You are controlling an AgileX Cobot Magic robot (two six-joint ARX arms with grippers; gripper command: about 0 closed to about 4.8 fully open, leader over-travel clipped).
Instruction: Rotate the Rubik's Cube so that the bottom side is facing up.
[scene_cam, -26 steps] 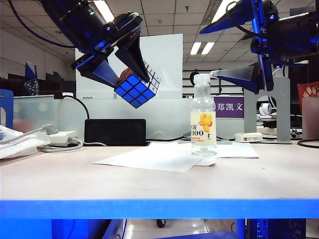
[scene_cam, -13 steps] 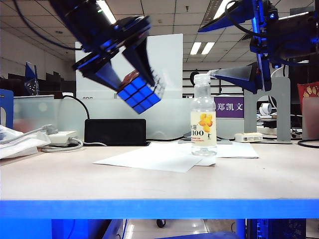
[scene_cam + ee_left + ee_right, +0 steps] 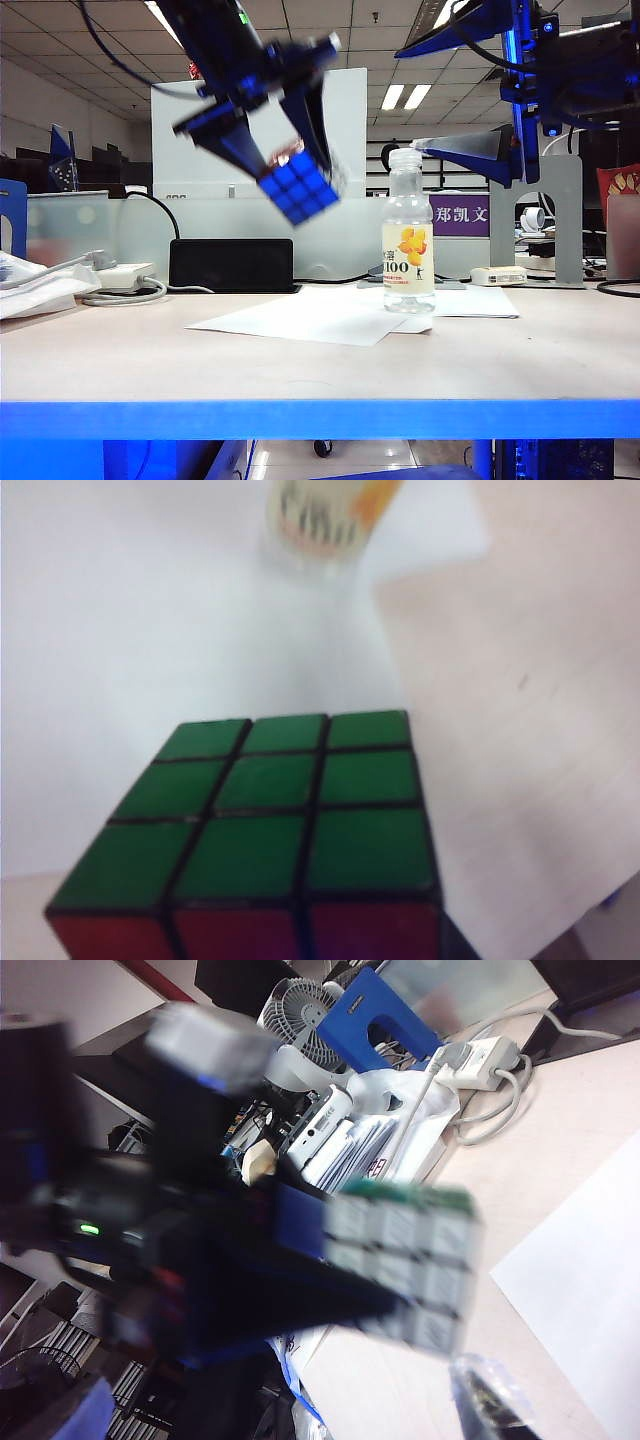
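Left gripper (image 3: 300,170): clamped on the Rubik's Cube (image 3: 303,188), one finger (image 3: 232,142) on each side, cube held tilted in the air well above the bench (image 3: 300,375), over its back-middle part.

Exterior view shows the cube's blue face and a red edge. Left wrist view shows a green face (image 3: 270,805) with a red row beside it, neither finger in frame. Right wrist view, blurred, shows a white face (image 3: 410,1260) and a green edge, with the dark left arm (image 3: 150,1250) behind it.

Right gripper (image 3: 480,95): jaws spread wide, nothing between them, hanging high over the bench's right part above the bottle (image 3: 408,235).

The clear bottle with orange label stands upright on white paper (image 3: 300,320), just right of the cube's position and below it. Black box (image 3: 231,265) and power strip (image 3: 120,275) sit along the back edge.
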